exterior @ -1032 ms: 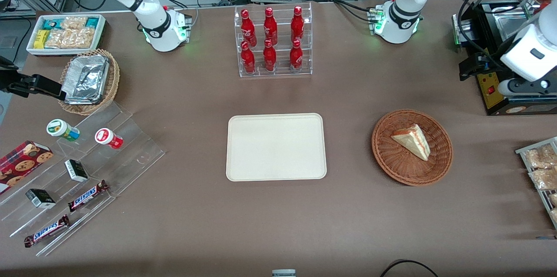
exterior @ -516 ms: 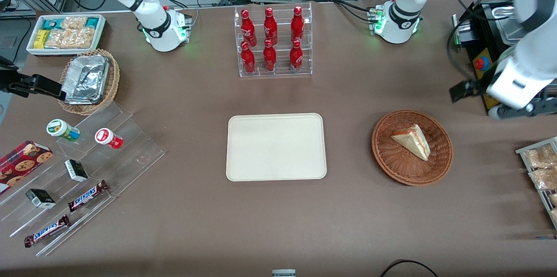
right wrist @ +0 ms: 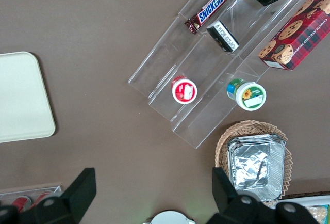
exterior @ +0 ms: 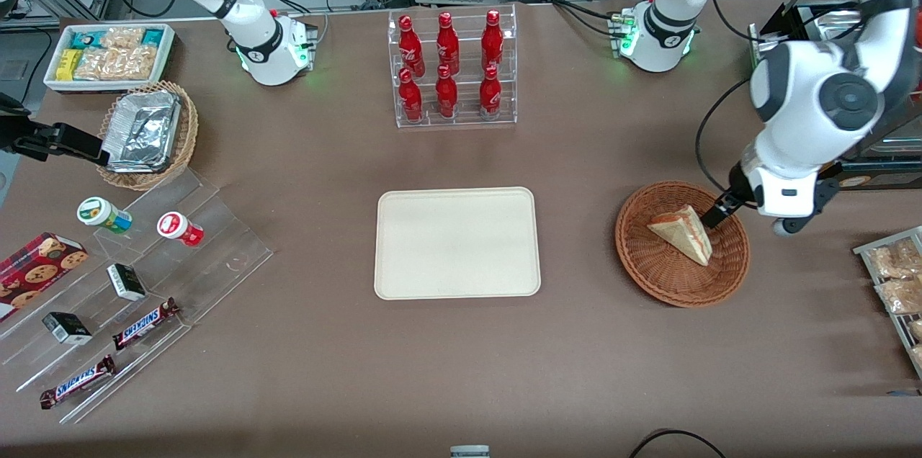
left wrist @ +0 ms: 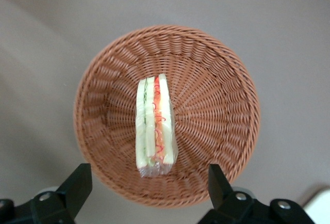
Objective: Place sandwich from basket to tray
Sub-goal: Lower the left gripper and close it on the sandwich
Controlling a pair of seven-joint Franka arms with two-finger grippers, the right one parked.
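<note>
While the left arm bends down over the working arm's end of the tabletop (exterior: 591, 155), its gripper (exterior: 713, 217) hangs above the basket (exterior: 648, 267), at the rim farther from the front camera. From the wrist view the two fingers (left wrist: 77, 185) stand spread wide apart, empty, straddling the basket's rim (left wrist: 98, 84) with the sandwich (left wrist: 153, 126) between them and lower down. The sandwich (exterior: 683, 233) lies in the basket's middle on its side, filling stripe facing the gripper, touching nothing but wicker.

Open room: bare tabletop runs between basket and tray (exterior: 457, 243), which lie well apart; the tray holds nothing. A bottle rack (exterior: 452, 69) stands farther from the camera than the tray. Packets on a rack (exterior: 893, 278) sit near the basket, toward the table's edge.

Half a second ago the arm was higher and out by the black machine; it has since swung down to the basket. Sandwich, basket and tray have not moved.
</note>
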